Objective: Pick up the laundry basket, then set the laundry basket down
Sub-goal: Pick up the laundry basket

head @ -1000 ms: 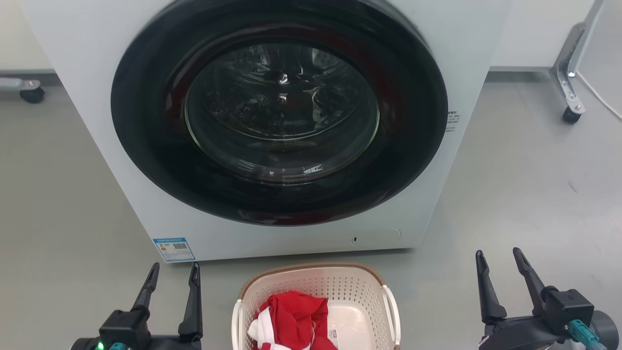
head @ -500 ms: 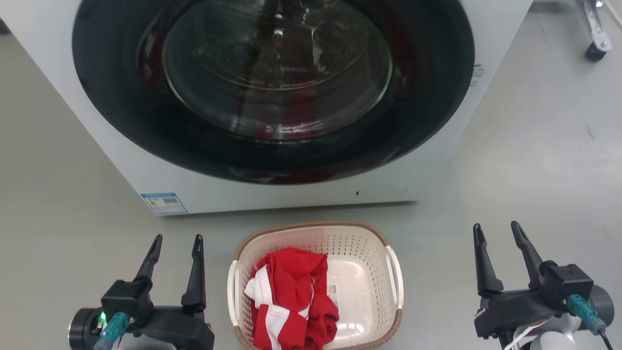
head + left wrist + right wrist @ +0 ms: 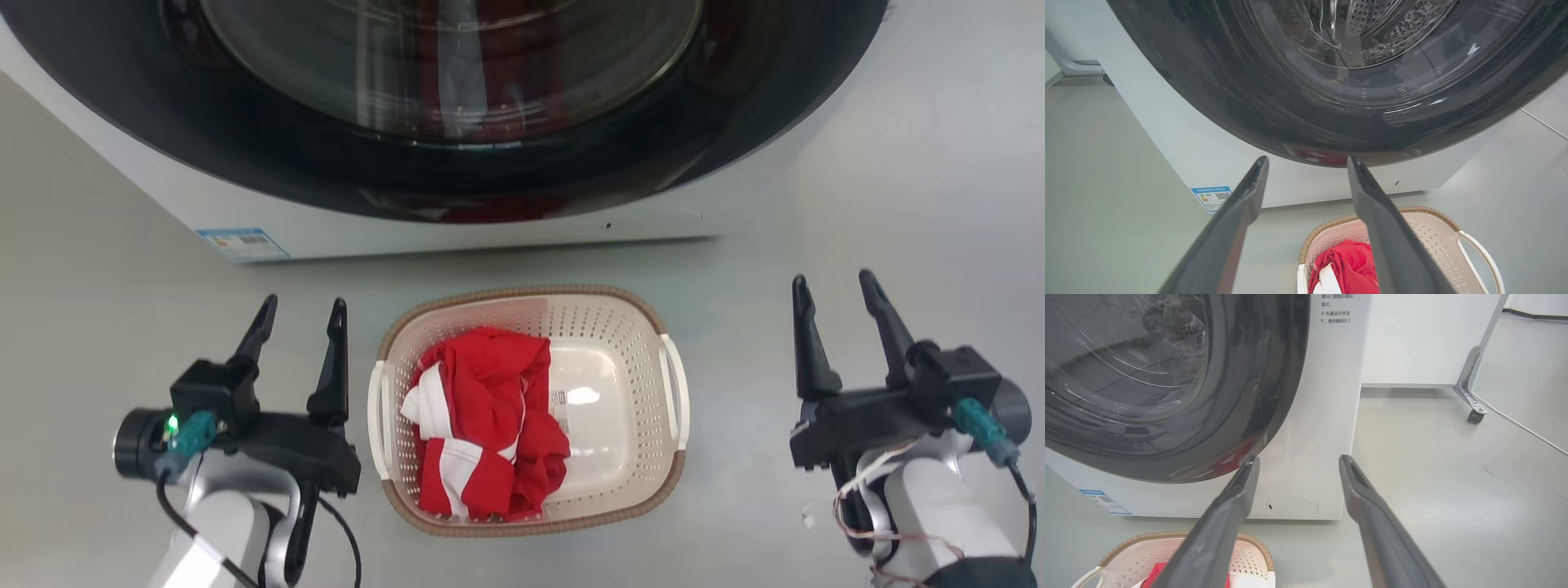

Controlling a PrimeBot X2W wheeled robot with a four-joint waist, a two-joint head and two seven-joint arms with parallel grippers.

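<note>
As I lean over the smooth grey floor [image 3: 898, 204], my left gripper [image 3: 304, 302] hangs close beside the left side of the small cream-white perforated plastic laundry basket [image 3: 514, 291], its two long dark fingers spread apart and holding nothing. My right gripper [image 3: 832, 278], fingers likewise parted and empty, hovers well apart from the basket's right side.

The basket, rounded-rectangular with a brown woven-look rim, sits upright on the floor between my two grippers. Its white left handle [image 3: 375, 416] is the part nearest my left fingers, though I touch neither it nor the white right handle [image 3: 676, 384]. A crumpled red-and-white garment [image 3: 490, 408] fills the basket's left half. The right half of its bottom lies bare except for a small printed tag.

Just beyond the basket, across a narrow strip of floor, stands the large white front-loading washing machine [image 3: 457, 237], its round dark-rimmed glass door [image 3: 522, 171] closed. A small blue sticker [image 3: 242, 242] marks its lower left corner.

Through my left wrist view the basket [image 3: 1433, 228] shows past my right-hand finger. In my right wrist view its rim [image 3: 1147, 551] lies low and to the left. Farther off in that view, a metal leg on a black castor [image 3: 1470, 388] stands by a white wall panel, with a thin white cable [image 3: 1519, 424] trailing over the floor.
</note>
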